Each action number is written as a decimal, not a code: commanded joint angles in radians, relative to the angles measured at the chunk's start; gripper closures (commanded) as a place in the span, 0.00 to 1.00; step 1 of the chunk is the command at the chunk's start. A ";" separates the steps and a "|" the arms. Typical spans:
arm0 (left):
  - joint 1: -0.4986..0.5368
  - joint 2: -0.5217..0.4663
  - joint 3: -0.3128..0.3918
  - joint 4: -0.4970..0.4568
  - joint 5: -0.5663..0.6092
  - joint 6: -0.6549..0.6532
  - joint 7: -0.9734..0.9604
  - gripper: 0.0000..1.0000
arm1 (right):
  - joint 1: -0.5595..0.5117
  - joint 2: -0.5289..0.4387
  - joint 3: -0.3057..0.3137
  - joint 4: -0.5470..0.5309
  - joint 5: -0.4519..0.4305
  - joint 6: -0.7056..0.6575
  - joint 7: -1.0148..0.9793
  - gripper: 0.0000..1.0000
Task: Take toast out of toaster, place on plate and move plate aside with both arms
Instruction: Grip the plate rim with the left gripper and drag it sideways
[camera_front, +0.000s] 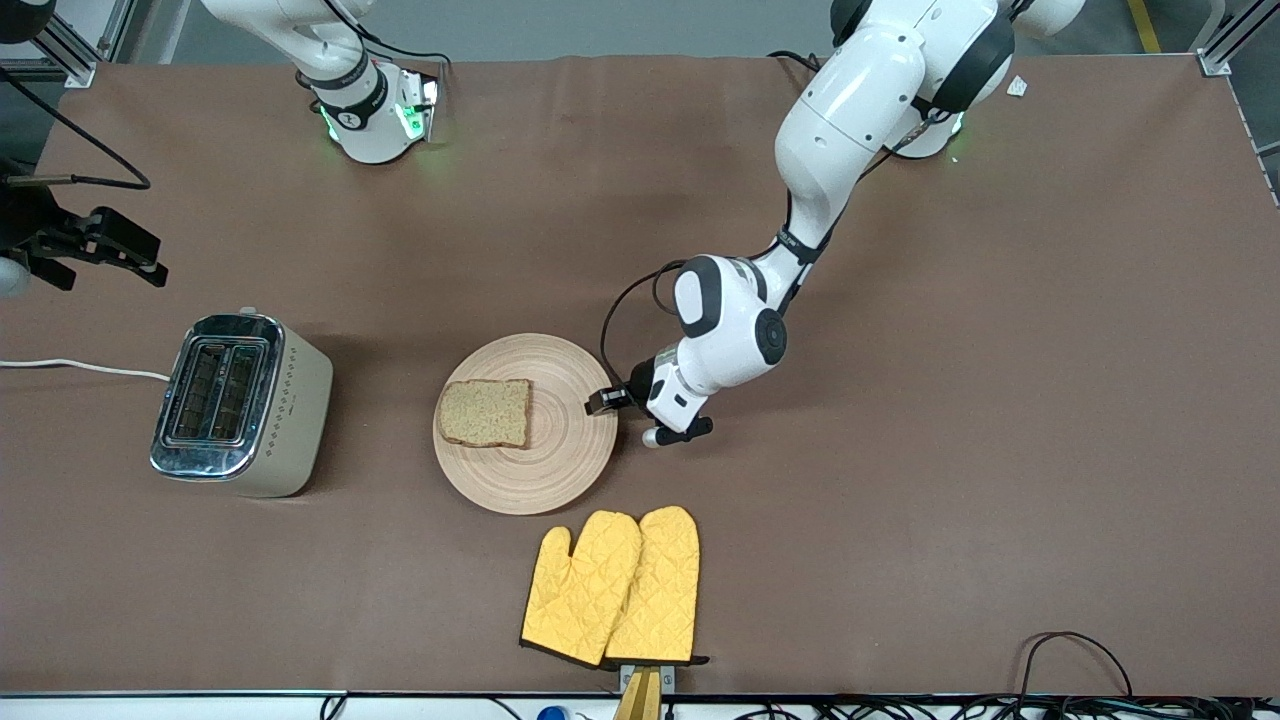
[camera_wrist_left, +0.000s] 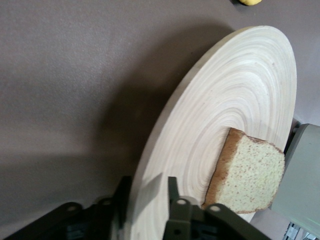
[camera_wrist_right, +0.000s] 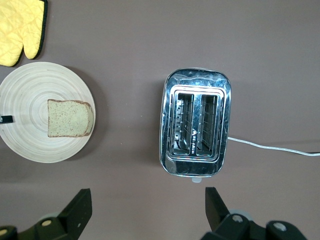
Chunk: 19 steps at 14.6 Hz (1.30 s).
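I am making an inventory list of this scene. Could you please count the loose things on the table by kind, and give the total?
Toast, on the plate: 1
Wooden plate: 1
Toaster: 1
Yellow oven mitts: 2
Total: 5

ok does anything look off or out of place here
Nothing stands out. The toast lies flat on the plate, toward the toaster. The left gripper closes on the plate's rim. The right gripper hangs open above the toaster, waiting. The oven mitts lie neatly together.
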 joint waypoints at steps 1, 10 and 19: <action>0.004 0.015 0.003 0.018 -0.019 0.013 0.087 0.96 | -0.022 -0.002 0.023 0.011 -0.018 -0.015 0.006 0.00; 0.148 -0.129 0.003 -0.037 0.011 -0.091 0.216 0.98 | -0.022 -0.002 0.023 0.011 -0.018 -0.015 0.005 0.00; 0.488 -0.346 0.000 -0.291 0.008 -0.503 0.550 0.98 | -0.021 -0.002 0.024 0.011 -0.016 -0.017 0.004 0.00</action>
